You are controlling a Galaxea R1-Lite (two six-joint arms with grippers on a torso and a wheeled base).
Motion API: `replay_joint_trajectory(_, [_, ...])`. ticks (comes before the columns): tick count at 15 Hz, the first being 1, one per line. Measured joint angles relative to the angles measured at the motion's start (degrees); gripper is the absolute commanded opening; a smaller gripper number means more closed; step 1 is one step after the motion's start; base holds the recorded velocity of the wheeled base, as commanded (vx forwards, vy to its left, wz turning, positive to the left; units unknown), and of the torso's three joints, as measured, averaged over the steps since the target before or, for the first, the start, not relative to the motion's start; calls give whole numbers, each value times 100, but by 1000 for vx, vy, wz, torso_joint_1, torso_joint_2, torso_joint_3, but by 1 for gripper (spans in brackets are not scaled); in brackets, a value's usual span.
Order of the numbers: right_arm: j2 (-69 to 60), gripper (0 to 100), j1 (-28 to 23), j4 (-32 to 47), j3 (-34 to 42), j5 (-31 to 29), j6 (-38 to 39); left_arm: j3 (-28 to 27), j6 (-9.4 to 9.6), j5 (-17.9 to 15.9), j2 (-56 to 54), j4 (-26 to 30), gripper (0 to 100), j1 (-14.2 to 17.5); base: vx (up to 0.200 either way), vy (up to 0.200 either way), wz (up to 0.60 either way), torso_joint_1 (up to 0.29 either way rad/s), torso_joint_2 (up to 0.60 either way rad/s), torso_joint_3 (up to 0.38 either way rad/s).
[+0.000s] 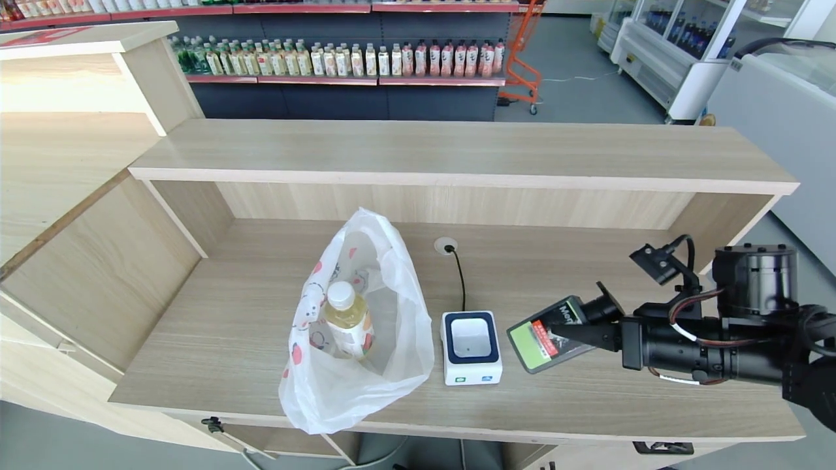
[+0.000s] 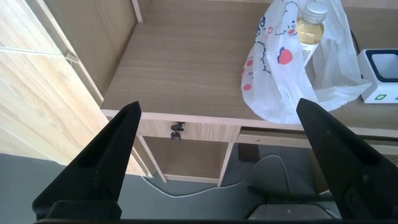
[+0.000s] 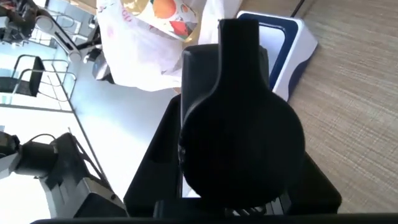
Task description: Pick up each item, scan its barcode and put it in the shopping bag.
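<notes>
Head view is showing the right gripper (image 1: 578, 323) with its fingers being pressed on one end of a dark box (image 1: 532, 346) with a green and red label. The box is being held tilted above the counter (image 1: 588, 405), just beside the scanner (image 1: 471, 346), on its right side, and the label is being turned upward.

Probably the scanning step is being done. If the barcode is not being faced to the scanner window, no reading is being made. As the box is being gripped at its end only, it could be turned or dropped.

Farther left, the shopping bag (image 1: 405, 313) is being kept open, with a bottle (image 1: 346, 320) standing inside. Its thin rim could be caught by the box, and the bottle could be knocked.

The left gripper (image 2: 219, 124) is being held spread and empty before the counter's front edge.
</notes>
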Motion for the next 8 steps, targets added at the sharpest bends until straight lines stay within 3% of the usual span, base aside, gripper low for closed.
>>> replay_joint_trajectory(4, [725, 0, 13, -780, -40, -95, -93, 0, 0, 0, 0, 0, 100, -4, 0, 0, 0, 0, 0, 0])
replay_joint_trajectory(8, [1219, 0, 160, -857, -134, -93, -396, 0, 0, 0, 0, 0, 100, -9, 0, 0, 0, 0, 0, 0])
